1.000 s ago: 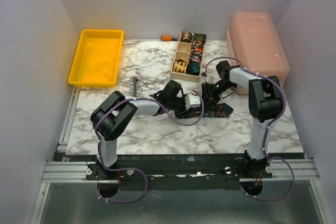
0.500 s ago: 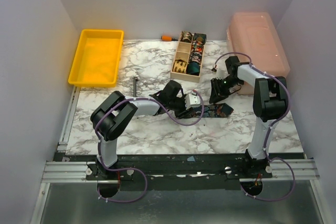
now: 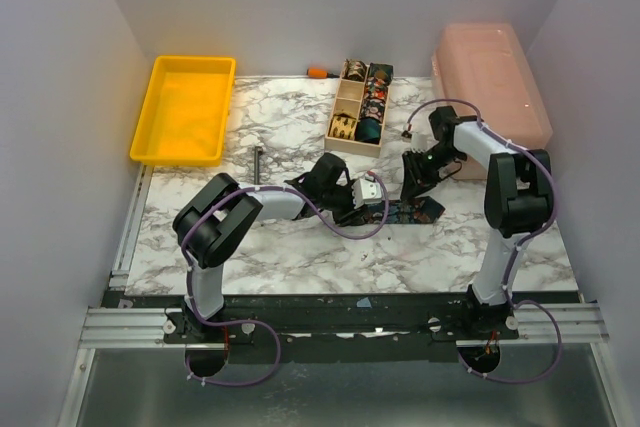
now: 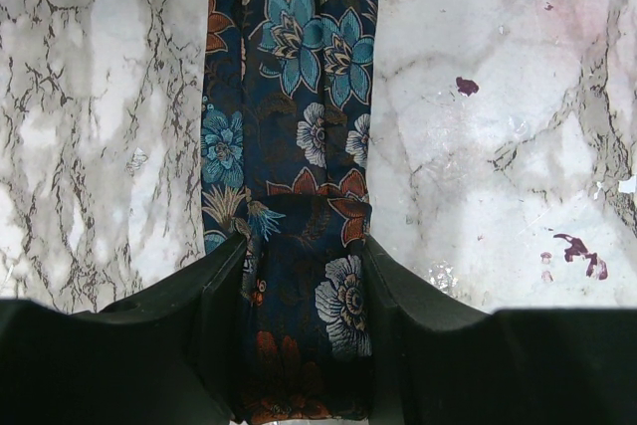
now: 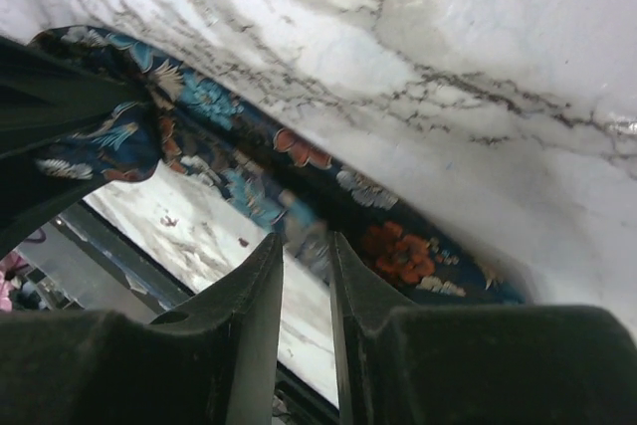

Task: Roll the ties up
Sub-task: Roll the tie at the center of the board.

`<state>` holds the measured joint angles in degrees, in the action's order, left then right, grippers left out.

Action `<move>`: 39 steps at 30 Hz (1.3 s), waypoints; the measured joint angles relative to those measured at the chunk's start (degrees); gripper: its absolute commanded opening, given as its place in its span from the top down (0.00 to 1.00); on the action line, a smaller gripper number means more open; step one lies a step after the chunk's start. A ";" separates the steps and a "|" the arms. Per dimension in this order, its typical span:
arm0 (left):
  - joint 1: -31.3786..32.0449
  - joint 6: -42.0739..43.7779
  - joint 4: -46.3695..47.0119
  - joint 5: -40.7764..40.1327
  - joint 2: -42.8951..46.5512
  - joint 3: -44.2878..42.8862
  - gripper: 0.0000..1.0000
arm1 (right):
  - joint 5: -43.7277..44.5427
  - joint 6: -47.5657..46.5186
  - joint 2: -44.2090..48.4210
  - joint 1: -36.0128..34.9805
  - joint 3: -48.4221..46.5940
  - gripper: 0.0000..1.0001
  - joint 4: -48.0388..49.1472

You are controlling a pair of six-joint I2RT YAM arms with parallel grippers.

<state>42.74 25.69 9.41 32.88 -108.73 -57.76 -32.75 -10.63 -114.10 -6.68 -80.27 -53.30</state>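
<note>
Left pincer is clamped across the width of the floral tie, one finger against each edge. At the bottom of the left wrist view the near end looks folded over on itself, and the rest of the strip runs flat up the frame on the marble worktop. The right pincer has its fingers nearly together with a thin slit between them. The tie's edge lies at the tips, but I cannot tell whether it is pinched. This reads as the first turn of the roll, with most of the strip unrolled. The next move calls for winding the folded end along the strip while the free length is held straight. Only the top view shows the tie's pointed end right of centre and the wooden box of coiled ties in the upper middle. Only the wrist views show the fold and the finger contact.
</note>
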 measured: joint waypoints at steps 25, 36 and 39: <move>-0.04 -0.46 -0.98 0.17 -0.57 -0.85 0.58 | -18.91 7.61 -1.81 -8.70 3.23 0.50 6.82; -0.04 -0.72 -1.07 0.17 -0.85 -1.05 0.57 | -22.47 9.49 -5.73 -9.20 6.10 0.55 10.60; -0.11 -0.79 -1.07 0.17 -0.94 -1.05 0.57 | -23.76 9.62 -6.23 -9.18 6.10 0.61 11.08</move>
<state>42.63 24.91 8.34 33.06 -109.67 -58.81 -56.51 -1.02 -120.33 -15.86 -74.17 -42.22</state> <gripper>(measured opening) 0.431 0.452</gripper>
